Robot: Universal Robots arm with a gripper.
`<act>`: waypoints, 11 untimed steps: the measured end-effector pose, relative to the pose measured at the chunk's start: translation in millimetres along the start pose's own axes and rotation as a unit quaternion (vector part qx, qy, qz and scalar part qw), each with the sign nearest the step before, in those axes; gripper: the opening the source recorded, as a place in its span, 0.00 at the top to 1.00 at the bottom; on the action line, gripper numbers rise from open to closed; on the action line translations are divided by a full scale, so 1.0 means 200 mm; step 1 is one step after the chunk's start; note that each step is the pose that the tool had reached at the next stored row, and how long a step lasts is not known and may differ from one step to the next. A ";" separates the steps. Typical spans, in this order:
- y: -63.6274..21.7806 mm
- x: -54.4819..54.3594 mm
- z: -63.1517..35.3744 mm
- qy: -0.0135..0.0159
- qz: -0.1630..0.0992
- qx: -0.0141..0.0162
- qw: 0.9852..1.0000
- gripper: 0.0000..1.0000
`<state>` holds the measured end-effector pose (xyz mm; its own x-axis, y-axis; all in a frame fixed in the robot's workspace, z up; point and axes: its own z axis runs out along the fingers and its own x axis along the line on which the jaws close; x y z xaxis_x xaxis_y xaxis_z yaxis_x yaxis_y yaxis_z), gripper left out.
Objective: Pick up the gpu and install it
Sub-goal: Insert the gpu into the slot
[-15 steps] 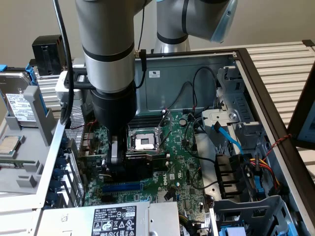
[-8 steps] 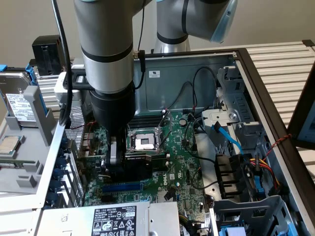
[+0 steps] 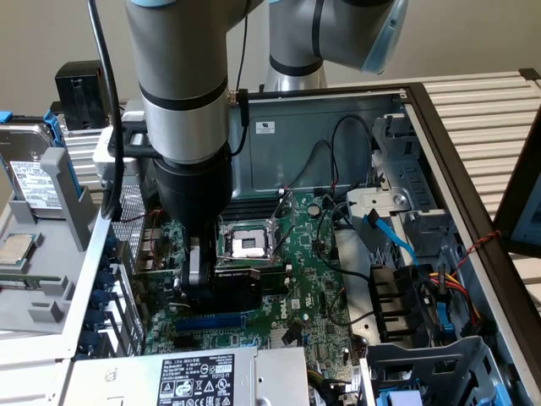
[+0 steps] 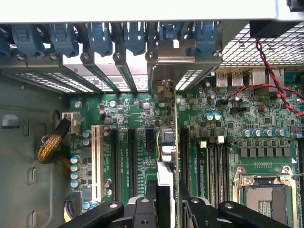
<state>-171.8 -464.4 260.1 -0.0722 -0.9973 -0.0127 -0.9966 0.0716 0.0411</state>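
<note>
My gripper (image 3: 196,275) is down inside the open computer case, shut on the gpu (image 3: 241,283). The gpu shows as a black block with a green card edge, just above the large green motherboard (image 3: 317,283). In the wrist view I see the gpu (image 4: 165,142) edge-on, clamped between my black fingers (image 4: 148,206). It runs over the black expansion slots of the motherboard (image 4: 228,118). Its silver end bracket (image 4: 167,59) stands against the slotted rear wall of the case. Whether the card sits in a slot, I cannot tell.
The CPU socket (image 3: 249,244) lies just beyond the gpu. A power supply (image 3: 194,376) is at the near edge and blue cables (image 3: 393,241) and drive cages are on the exterior view's right. Blue bracket clips (image 4: 99,38) and a red-black wire (image 4: 270,71) line the rear wall. A hard drive (image 3: 34,182) sits outside the case.
</note>
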 end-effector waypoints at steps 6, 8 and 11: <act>0.000 0.00 0.004 0.000 0.000 0.000 1.000 0.72; -0.001 0.00 0.009 0.000 0.000 0.000 1.000 0.72; 0.000 0.00 0.011 0.000 0.000 0.000 1.000 0.72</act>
<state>-171.8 -463.9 257.9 -0.0721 -0.9973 -0.0128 -0.9966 0.0715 0.0410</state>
